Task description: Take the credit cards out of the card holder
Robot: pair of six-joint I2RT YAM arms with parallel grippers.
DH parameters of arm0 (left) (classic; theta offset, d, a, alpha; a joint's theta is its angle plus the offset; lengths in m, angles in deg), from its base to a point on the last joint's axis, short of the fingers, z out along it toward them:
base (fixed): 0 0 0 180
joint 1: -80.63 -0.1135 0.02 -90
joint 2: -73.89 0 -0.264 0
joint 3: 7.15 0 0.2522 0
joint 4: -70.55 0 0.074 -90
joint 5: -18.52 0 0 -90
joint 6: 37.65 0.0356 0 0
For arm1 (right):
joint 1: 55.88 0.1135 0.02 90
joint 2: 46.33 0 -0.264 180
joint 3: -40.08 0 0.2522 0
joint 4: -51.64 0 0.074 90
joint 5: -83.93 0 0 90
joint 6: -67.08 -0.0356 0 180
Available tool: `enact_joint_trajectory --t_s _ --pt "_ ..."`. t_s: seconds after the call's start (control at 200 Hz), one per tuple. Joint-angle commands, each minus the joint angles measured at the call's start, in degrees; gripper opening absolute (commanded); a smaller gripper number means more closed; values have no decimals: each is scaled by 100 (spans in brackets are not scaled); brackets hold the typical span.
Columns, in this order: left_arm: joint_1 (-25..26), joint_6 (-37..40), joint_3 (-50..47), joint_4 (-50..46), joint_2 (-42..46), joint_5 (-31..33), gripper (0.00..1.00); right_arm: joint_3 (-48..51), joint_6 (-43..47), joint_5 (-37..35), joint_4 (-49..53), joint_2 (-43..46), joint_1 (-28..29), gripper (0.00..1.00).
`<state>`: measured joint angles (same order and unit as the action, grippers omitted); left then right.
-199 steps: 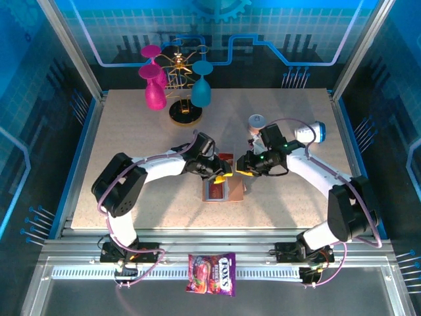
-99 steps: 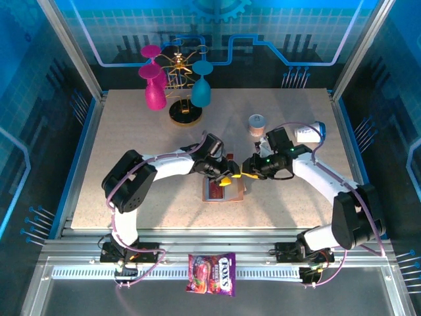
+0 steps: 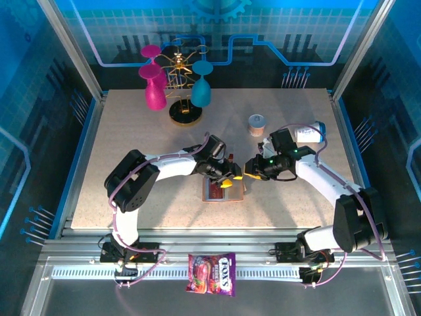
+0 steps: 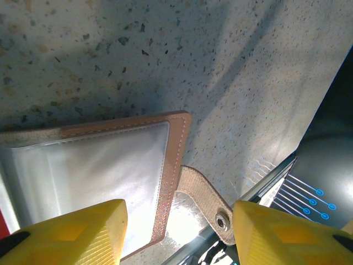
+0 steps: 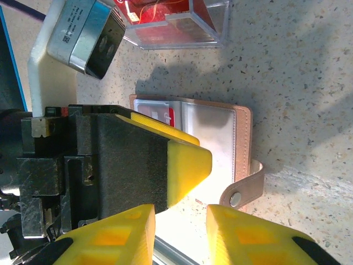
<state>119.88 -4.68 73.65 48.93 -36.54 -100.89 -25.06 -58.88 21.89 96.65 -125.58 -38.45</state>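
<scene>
1. Speckled counter (image 3: 131, 145) is carrying the work inside a blue-walled cell. A candy bag (image 3: 212, 273) is lying on the rail at the bottom centre of the top view, clear of the job.
2. Beyond that, at frame centre, the card holder (image 3: 222, 191) is lying flat and opened out with its pockets facing up. One of the credit cards (image 5: 163, 116) is showing red behind a clear window.
3. The left gripper (image 3: 227, 179) is hovering over the holder with its jaws standing wide apart and nothing between them. The right gripper (image 3: 249, 175) is sitting just beside it at the holder's right edge, jaws parted a little and gripping nothing.
4. As I judge it, doing this step well is meaning:
   - one arm pinning the leather on the empty window;
   - the other pinching only the card's exposed edge, not the pocket film;
   - drawing the card out low and straight, so the holder is not lifting or folding shut.
5. The two grippers are crowding each other, so a knock between them is looking like the main risk.
6. The holder's long axis is running left to right across the top view, with its fold running top to bottom. Its snap strap (image 5: 242, 190) is pointing toward the right of that view. I cannot tell which way the pocket mouth is opening.
7. Farther back, a clear box (image 5: 176, 25) is sitting just past the holder. A cup (image 3: 256, 123) and a glass rack (image 3: 179, 92) are standing well apart toward the top.
</scene>
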Motion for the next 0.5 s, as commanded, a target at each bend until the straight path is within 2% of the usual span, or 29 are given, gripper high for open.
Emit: enact_joint_trajectory --t_s 0.0,0.25,0.495 --pt "31 53 -20 -217 234 69 54 66 -50 187 -39 87 -60 32" --pt "-63 141 -380 -219 622 222 55 -53 -215 197 -165 -138 152 32" --pt "-361 -104 -1213 300 1155 208 54 -317 -391 121 -293 -530 527 31"
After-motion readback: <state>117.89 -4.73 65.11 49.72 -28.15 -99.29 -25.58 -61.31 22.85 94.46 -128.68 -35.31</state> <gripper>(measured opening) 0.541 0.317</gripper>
